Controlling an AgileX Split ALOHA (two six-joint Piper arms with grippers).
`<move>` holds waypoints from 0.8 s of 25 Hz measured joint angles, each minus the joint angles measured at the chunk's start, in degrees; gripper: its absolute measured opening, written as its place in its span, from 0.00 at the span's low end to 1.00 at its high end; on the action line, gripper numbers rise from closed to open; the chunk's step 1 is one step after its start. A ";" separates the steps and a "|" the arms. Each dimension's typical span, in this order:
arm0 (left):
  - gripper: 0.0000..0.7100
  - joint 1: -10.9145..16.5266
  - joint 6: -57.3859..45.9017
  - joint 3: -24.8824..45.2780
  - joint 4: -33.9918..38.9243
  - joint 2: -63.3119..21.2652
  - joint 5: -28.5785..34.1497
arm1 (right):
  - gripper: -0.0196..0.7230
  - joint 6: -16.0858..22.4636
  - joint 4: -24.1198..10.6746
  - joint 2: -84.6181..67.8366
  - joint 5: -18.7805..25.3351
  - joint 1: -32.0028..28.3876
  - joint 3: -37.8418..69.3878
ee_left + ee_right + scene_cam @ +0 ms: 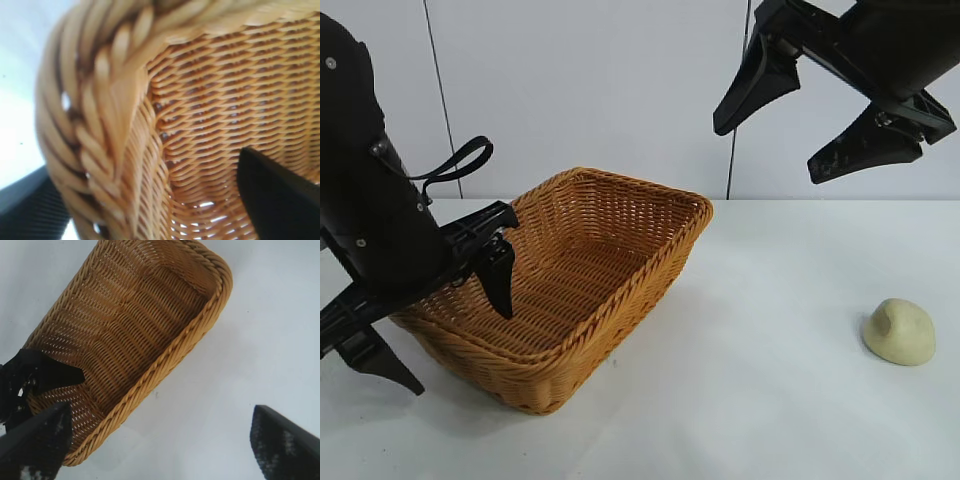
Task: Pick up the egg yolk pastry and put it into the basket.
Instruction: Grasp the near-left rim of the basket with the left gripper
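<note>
The egg yolk pastry (899, 331), a small pale yellow dome, lies on the white table at the right, with nothing touching it. The orange-brown wicker basket (620, 215) stands left of centre. My left gripper (460, 350) is open and straddles the basket's left wall, one finger inside and one outside. In the left wrist view the braided rim of the basket (115, 100) fills the space between my left gripper's (145, 170) jaws. My right gripper (770, 150) hangs open and empty high above the table, between basket and pastry. The right wrist view shows my right gripper (160, 450) above the basket (200, 335); the pastry is out of that view.
The white table (760, 400) stretches bare between the basket and the pastry. A pale wall (620, 80) rises behind the table. The left arm's dark body (370, 220) stands over the basket's left end.
</note>
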 joint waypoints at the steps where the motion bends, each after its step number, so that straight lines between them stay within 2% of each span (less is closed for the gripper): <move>1: 0.86 0.00 0.00 0.00 0.00 0.04 0.00 | 0.96 0.00 0.00 0.00 0.00 0.00 0.00; 7: 0.86 0.00 0.04 0.16 0.00 0.48 -1.06 | 0.96 0.00 0.00 0.00 0.00 0.00 0.00; 10: 0.79 0.00 0.04 0.16 0.00 0.48 -1.18 | 0.96 0.00 0.00 0.00 0.00 0.00 0.00; 12: 0.68 0.00 0.04 0.16 0.00 0.48 -1.18 | 0.96 0.00 0.00 0.00 0.00 0.00 0.00; 17: 0.29 0.05 0.04 0.23 0.05 0.53 -0.77 | 0.96 0.00 0.00 0.00 0.00 0.00 0.00; 20: 0.15 0.17 -0.53 0.23 -0.54 0.53 -1.62 | 0.96 0.00 0.00 0.00 0.00 0.00 0.00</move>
